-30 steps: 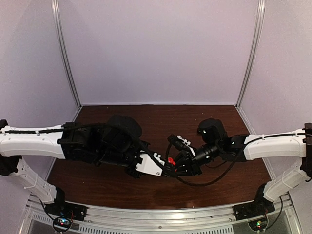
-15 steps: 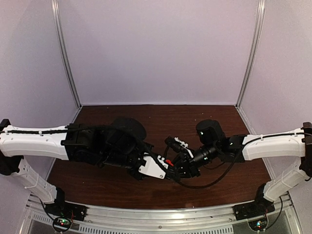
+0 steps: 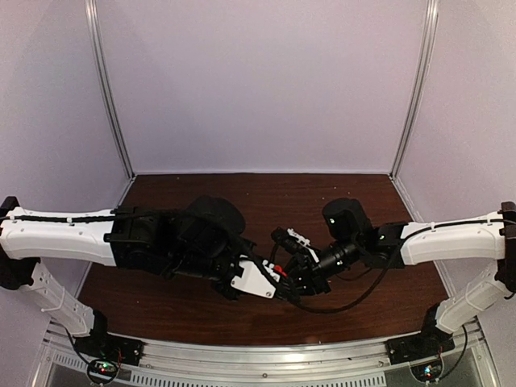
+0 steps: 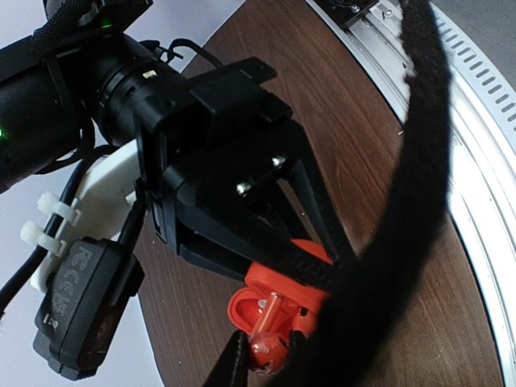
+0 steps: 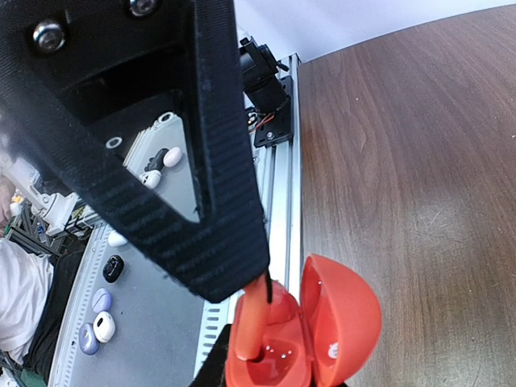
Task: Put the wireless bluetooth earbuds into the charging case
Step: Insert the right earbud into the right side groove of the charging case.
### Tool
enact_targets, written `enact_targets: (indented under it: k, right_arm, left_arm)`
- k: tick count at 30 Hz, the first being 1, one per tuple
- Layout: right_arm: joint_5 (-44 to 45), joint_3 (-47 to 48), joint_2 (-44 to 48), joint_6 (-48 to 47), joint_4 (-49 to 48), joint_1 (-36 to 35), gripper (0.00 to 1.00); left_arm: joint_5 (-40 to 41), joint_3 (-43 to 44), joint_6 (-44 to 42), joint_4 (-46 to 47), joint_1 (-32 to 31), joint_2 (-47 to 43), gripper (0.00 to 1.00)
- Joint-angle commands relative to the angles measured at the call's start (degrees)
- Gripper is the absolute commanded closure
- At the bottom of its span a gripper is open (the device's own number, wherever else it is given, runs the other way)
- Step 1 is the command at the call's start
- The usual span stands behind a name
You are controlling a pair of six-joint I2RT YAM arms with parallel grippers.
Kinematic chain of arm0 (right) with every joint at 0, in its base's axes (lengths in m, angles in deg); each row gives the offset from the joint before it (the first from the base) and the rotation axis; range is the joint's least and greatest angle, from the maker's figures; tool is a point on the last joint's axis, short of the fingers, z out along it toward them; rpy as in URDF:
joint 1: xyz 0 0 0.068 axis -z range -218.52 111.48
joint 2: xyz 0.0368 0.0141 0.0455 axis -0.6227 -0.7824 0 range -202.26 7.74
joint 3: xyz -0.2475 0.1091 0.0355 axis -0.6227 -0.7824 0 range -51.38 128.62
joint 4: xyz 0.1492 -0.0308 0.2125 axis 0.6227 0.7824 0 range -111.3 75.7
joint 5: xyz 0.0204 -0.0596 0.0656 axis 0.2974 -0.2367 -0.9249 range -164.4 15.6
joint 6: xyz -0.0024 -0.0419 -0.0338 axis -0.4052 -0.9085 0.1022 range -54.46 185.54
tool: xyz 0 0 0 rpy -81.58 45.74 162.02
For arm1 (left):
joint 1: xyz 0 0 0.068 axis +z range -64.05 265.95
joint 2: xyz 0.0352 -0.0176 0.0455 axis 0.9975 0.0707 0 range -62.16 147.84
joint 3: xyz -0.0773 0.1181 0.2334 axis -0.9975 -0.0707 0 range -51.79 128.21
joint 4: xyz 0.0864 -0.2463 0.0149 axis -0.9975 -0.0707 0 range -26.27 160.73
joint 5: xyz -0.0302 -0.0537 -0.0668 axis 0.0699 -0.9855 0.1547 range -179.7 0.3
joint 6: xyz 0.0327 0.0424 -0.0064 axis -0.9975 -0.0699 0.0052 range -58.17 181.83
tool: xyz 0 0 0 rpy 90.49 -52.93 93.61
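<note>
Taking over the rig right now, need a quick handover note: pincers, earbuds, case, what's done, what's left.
Left pincer: shut on the red earbud, tip at the open case.
Right pincer: shut on the charging case, lid open, above the table.
Black earbud: off the table, visible in the right wrist view.
Done: case open, red earbud at its well, not yet seated.
Left: seat red earbud, release, then fetch and insert the black one.

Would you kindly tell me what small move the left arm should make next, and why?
Probably ease the left pincer toward the open charging case: its red earbud sits at the case's mouth, apparently not seated, while the right pincer holds the case.
</note>
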Motion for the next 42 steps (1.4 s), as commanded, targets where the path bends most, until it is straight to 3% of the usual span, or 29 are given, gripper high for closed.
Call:
enact_targets:
  k: [1, 27, 42]
  right_arm:
    - [1.23, 1.80, 0.45, -0.95, 0.01, -0.30, 1.00]
    - [-0.26, 1.87, 1.22, -1.63, -0.35, -1.03, 1.00]
    - [1.45, 1.85, 1.37, -2.22, -0.49, -1.18, 1.00]
  left_arm:
    - [-1.68, 1.27, -0.80, 0.90, -0.46, 0.04, 0.82]
    - [-0.24, -0.28, -0.02, 0.39, -1.03, 1.44, 0.84]
    - [-5.14, 1.25, -0.54, -0.15, -2.36, 0.66, 0.86]
